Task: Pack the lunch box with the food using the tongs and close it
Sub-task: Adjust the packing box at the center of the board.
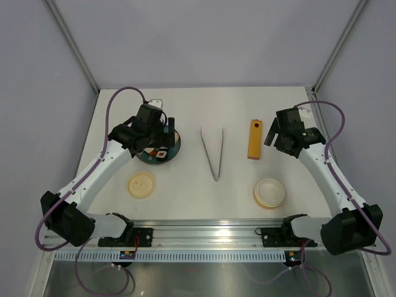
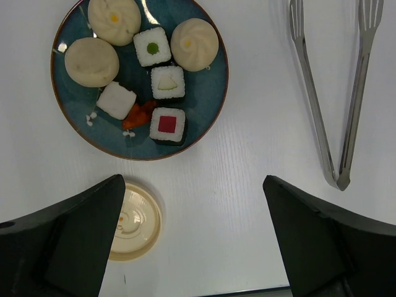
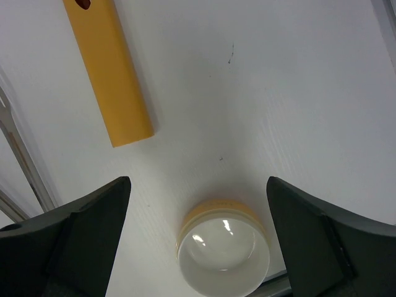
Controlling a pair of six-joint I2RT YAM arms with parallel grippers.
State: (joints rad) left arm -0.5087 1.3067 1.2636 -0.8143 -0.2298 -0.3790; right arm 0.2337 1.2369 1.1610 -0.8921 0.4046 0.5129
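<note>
The lunch box is a cream tub standing open and empty at the front right, just below my open right gripper in the right wrist view, where the tub shows its bare inside. Its flat lid lies at the front left. The food, three pale buns with several sushi pieces, sits on a dark blue plate. My left gripper hovers open over that plate, nothing between its fingers. The silvery tongs lie untouched in the middle of the table, joined end toward me.
A long orange block lies between the tongs and my right gripper. The lid lies below the plate, partly behind my left finger. The tongs lie right of the plate. Metal rails run along the table's near edge.
</note>
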